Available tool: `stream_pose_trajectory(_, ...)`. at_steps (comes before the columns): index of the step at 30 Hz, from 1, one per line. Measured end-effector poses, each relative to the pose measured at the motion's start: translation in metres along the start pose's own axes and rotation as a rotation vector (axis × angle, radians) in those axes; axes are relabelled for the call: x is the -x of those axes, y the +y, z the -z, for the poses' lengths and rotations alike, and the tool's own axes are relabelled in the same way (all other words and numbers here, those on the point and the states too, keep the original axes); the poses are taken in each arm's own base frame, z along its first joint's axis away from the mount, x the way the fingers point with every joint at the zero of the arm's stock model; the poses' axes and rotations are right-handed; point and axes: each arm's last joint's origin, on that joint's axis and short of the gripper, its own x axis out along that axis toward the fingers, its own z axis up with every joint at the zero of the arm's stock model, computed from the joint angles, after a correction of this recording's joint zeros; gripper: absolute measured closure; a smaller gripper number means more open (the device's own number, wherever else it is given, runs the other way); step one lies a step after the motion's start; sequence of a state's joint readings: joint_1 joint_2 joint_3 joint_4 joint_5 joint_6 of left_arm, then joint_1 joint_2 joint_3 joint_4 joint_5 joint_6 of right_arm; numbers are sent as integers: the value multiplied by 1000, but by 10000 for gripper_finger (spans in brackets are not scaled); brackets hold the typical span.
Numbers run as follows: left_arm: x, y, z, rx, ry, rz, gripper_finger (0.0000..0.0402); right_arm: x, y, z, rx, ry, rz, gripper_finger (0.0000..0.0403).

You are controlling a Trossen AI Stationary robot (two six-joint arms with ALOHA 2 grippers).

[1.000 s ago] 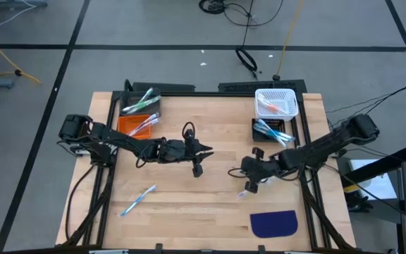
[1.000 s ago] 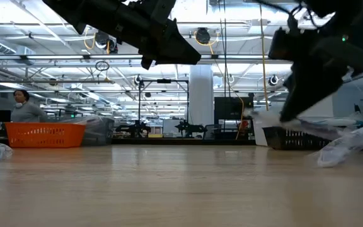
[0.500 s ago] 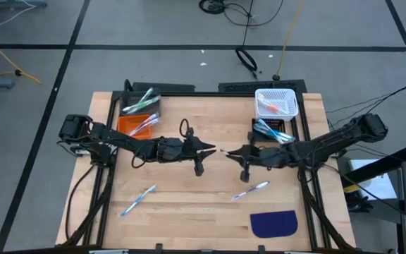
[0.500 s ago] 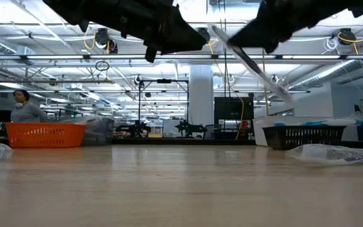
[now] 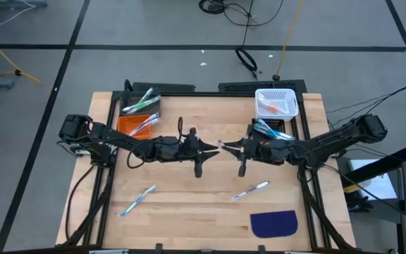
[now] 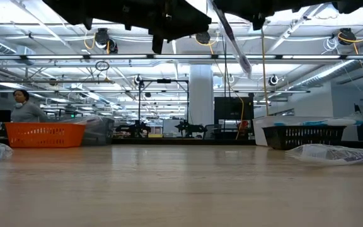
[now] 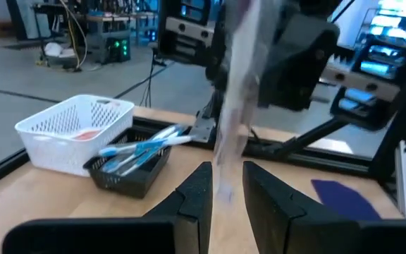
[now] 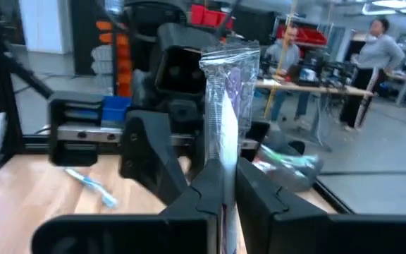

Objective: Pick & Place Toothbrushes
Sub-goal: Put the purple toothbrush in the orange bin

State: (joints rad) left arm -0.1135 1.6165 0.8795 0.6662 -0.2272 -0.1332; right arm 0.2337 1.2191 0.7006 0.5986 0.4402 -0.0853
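My right gripper (image 5: 225, 147) is above the table's middle, pointing level toward the left, and is shut on a toothbrush in a clear wrapper (image 8: 224, 92). My left gripper (image 5: 212, 148) faces it from the left and is open. In the left wrist view the wrapper's free end (image 7: 224, 185) shows in the gap between its two fingers (image 7: 197, 192); no touch shows. Two more toothbrushes lie flat on the table, one at the near left (image 5: 138, 200) and one at the near right (image 5: 251, 190). My right gripper pinches the wrapped toothbrush between its two fingers partway along its length. The fingers come level from the table's right. The toothbrush juts out past the fingertips and slants (image 6: 232, 39), lifted clear of the table.
At the far left a black bin (image 5: 141, 103) and an orange bin (image 5: 136, 125) hold toothbrushes. So do a white basket (image 5: 276, 103) and a black bin (image 5: 270, 130) at the far right. A dark blue half-round mat (image 5: 273, 223) lies near the front edge.
My right gripper has risen from the table near the right toothbrush, gone toward the table's middle and tipped from pointing down to level. It carries the wrapped toothbrush, now lifted clear. My left gripper has tipped slightly upward and risen a little.
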Motion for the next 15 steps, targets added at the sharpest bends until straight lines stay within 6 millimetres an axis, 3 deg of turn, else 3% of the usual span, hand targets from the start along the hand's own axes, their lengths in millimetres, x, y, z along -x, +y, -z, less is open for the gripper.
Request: stream_pose_trajectory(15, 0, -2, -4, 18, -40, 29, 320, -18, -4, 7, -12, -72, -29, 389)
